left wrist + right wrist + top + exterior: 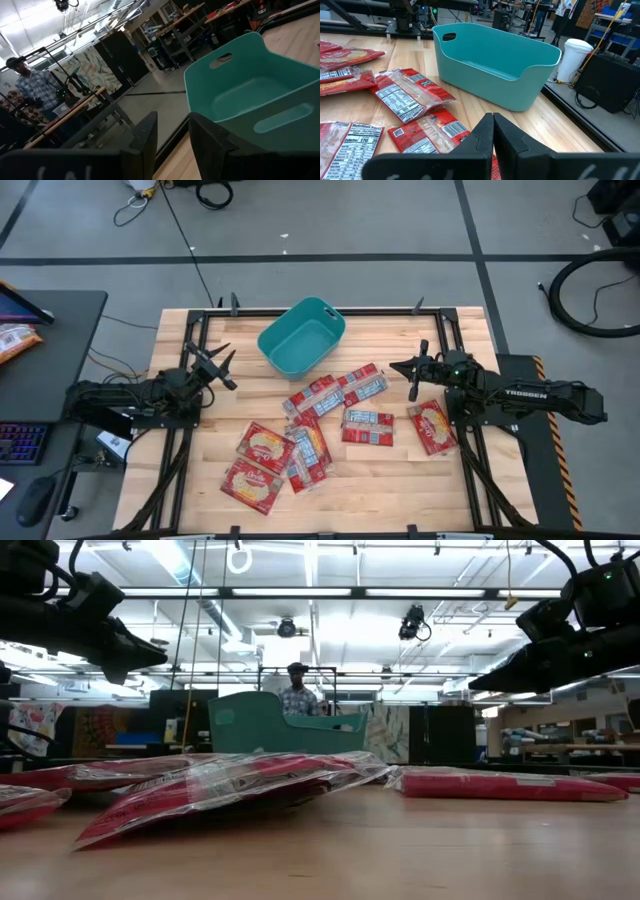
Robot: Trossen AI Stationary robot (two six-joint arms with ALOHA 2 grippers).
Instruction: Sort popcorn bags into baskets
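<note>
The teal tub (302, 337) stands empty at the table's far middle, also seen in the left wrist view as the tub (250, 90) and in the right wrist view as the tub (495, 70). Several red popcorn bags lie flat on the wood nearer than it: one bag (323, 395), another bag (368, 425), a third bag (265, 445), some overlapping. My left gripper (222, 367) hovers open left of the tub. My right gripper (408, 370) hovers shut right of the bags, beside the farther bags. Neither touches anything.
One bag (432, 427) lies under the right arm near the table's right side. An orange-and-white packet (15, 340) sits on a side desk left of the table. A black frame runs along the table's edges. A person (297, 695) stands beyond the far edge.
</note>
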